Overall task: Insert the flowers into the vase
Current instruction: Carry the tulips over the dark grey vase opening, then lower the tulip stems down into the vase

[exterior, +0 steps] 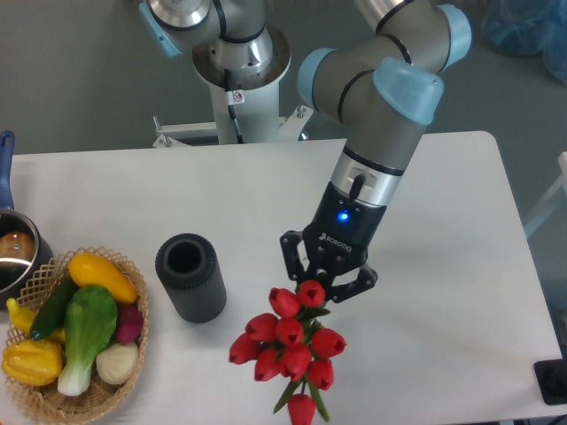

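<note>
The flowers (288, 345), a bunch of red tulips with green leaves showing at its near end, are seen against the white table (461, 266) at front centre. My gripper (324, 285) is at the bunch's far end. Its jaws are nearly shut, behind the topmost tulip head. The stems are mostly hidden from view. I cannot tell whether the fingertips touch the bunch. The vase (190, 276), a dark ribbed cylinder with its round mouth up, stands upright to the left of the flowers, about a hand's width from them.
A woven wicker basket (35, 398) with yellow, green and red-purple produce sits at the front left corner. A metal pot (16, 252) with a blue handle is at the left edge. A second arm's base (241, 62) stands behind the table.
</note>
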